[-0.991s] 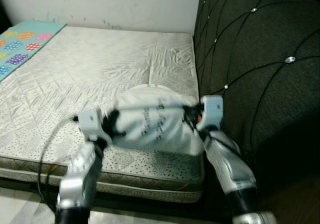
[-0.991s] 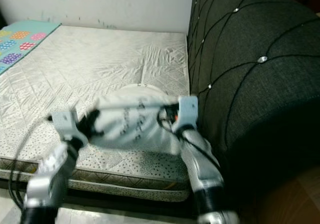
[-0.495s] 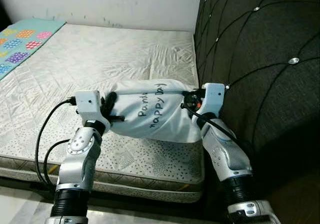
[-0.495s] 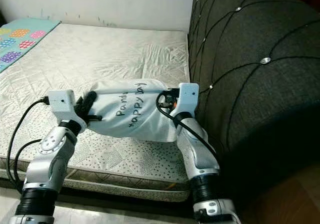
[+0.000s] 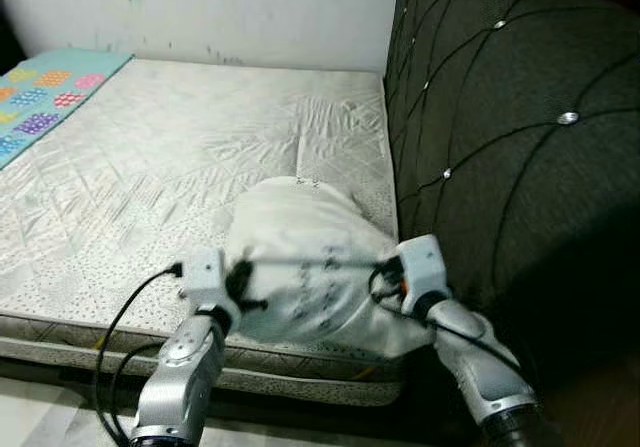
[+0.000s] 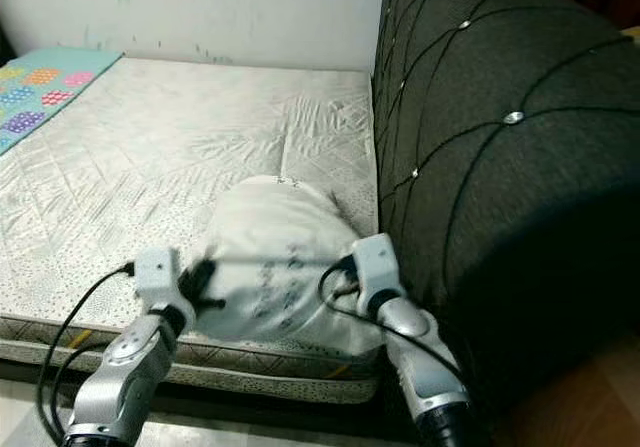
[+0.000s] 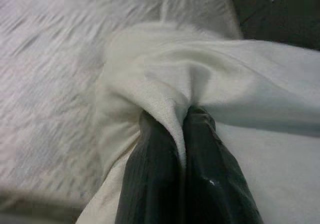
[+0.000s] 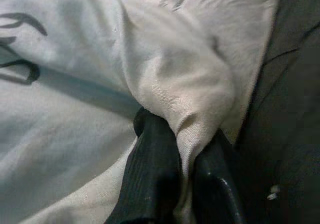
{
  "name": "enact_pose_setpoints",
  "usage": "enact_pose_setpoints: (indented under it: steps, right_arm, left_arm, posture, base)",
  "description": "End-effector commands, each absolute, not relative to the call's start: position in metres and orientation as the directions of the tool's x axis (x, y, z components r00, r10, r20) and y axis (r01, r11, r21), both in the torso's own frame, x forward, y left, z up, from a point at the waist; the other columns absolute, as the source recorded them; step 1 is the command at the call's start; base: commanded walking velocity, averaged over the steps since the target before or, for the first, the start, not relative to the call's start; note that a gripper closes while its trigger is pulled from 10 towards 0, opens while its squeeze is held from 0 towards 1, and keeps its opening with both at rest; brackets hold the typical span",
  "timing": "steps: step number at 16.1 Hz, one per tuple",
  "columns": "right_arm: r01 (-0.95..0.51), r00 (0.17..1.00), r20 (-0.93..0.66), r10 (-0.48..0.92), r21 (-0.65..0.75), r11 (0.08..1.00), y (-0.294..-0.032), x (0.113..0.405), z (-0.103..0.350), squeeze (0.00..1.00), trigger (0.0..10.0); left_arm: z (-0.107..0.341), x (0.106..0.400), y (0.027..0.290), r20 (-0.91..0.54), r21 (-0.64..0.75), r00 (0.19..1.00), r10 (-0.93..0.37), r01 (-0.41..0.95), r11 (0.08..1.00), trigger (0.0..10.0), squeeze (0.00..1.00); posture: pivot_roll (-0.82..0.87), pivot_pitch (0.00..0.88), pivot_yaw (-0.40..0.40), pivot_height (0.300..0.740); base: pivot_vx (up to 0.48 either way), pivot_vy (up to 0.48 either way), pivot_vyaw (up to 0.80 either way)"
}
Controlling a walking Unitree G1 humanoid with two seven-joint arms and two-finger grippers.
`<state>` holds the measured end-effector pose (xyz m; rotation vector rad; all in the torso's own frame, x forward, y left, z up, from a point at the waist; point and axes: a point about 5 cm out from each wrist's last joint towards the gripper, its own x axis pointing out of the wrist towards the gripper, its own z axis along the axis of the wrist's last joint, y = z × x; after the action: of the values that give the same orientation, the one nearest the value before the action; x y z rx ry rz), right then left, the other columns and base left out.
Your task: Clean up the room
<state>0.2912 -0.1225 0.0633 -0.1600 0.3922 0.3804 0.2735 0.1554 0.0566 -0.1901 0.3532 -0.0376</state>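
Observation:
A white pillowcase (image 5: 300,257) with black lettering lies bunched on the near right part of the mattress (image 5: 150,147), stretched between my two grippers near the front edge. My left gripper (image 5: 238,285) is shut on its left side; in the left wrist view the cloth fold (image 7: 175,91) is pinched between the black fingers (image 7: 155,174). My right gripper (image 5: 385,279) is shut on its right side, next to the dark headboard (image 5: 520,117). In the right wrist view the fabric (image 8: 190,103) bulges over the fingers (image 8: 150,179).
The quilted dark grey headboard stands along the right, close to my right arm. A turquoise patterned cloth (image 5: 45,92) lies at the mattress's far left. A marked white wall (image 5: 220,7) runs behind. The mattress's front edge (image 5: 100,332) is just beneath my arms.
Both grippers have dropped lower and nearer the front edge with the pillowcase, which now bunches up on the mattress with its lettering blurred.

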Motion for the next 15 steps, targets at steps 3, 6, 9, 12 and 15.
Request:
enact_pose_setpoints:
  steps: [3,6,9,12,15]
  right_arm:
    - [-0.546,0.778,-0.477,0.408,-0.194,0.815,-0.122,0.279,0.057,0.0,10.0]
    - [-0.688,0.669,-0.533,0.518,-0.18,0.703,-0.107,0.26,0.052,0.0,10.0]
    - [-0.746,0.61,-0.55,0.57,-0.157,0.647,-0.1,0.251,0.05,0.0,10.0]
    - [-0.698,0.661,-0.509,0.552,-0.146,0.701,-0.098,0.26,0.057,0.0,10.0]
    - [-0.592,0.73,-0.457,0.509,-0.051,0.804,-0.086,0.276,0.062,0.0,10.0]
  left_arm:
    - [0.045,0.263,0.207,-0.444,-0.099,0.887,0.128,-0.19,0.977,10.0,0.0]
    - [0.036,0.245,0.218,-0.537,-0.07,0.83,0.154,-0.226,0.972,10.0,0.0]
    - [0.035,0.24,0.221,-0.545,-0.067,0.823,0.162,-0.235,0.97,10.0,0.0]
    - [0.048,0.25,0.217,-0.476,-0.119,0.864,0.167,-0.251,0.961,10.0,0.0]
    - [0.055,0.263,0.2,-0.439,-0.138,0.895,0.073,-0.148,0.979,10.0,0.0]
  posture:
    - [-0.12,0.0,-0.002,0.74]
    - [-0.11,0.0,-0.006,0.74]
    - [-0.1,0.0,-0.013,0.74]
    - [-0.11,0.0,-0.011,0.74]
    - [-0.1,0.0,-0.009,0.74]
  base:
    - [0.0,0.0,0.0]
    - [0.0,0.0,0.0]
    - [0.0,0.0,0.0]
    - [0.0,0.0,0.0]
    - [0.0,0.0,0.0]
